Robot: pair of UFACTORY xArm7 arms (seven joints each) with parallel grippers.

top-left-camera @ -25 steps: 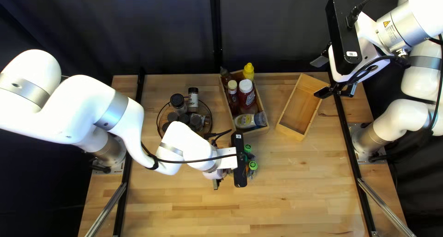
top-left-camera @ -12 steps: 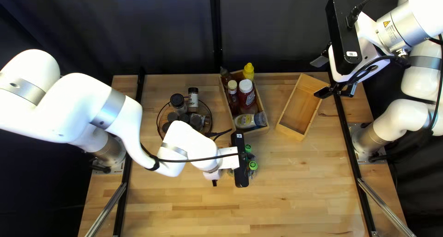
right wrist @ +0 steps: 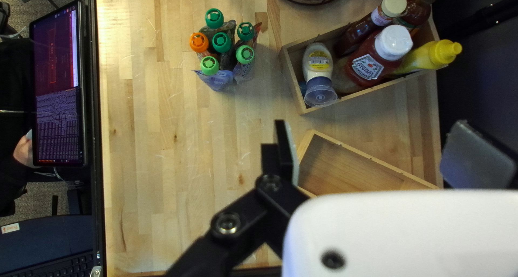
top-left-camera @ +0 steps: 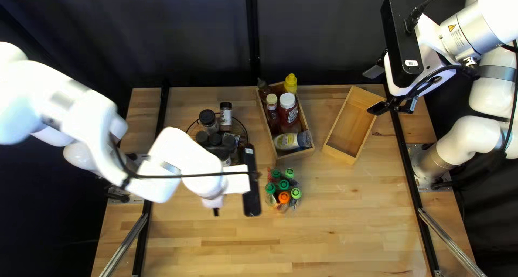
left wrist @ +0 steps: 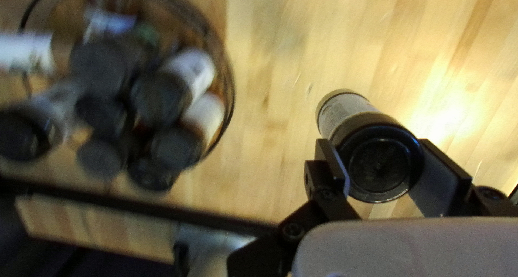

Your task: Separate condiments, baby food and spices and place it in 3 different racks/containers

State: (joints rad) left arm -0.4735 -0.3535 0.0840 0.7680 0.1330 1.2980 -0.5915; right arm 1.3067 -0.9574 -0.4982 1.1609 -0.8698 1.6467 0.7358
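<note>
My left gripper is left of the pouches in the top left view, its fingers hidden there. In the left wrist view my left gripper is shut on a black-lidded spice jar, beside the round wire rack of spice jars. Baby food pouches with green and orange caps stand grouped on the table. Condiment bottles fill one wooden box. My right gripper hangs beyond the other wooden box; in the right wrist view my right gripper is open, holding nothing.
A dark curtain hangs behind the table. Black rails run along both table sides. In the right wrist view, a screen and a person's hand are past the table's near edge.
My left arm has swung left in the top left view, from over the pouches to near the wire rack's near side, uncovering the pouches. My right arm has stayed still.
</note>
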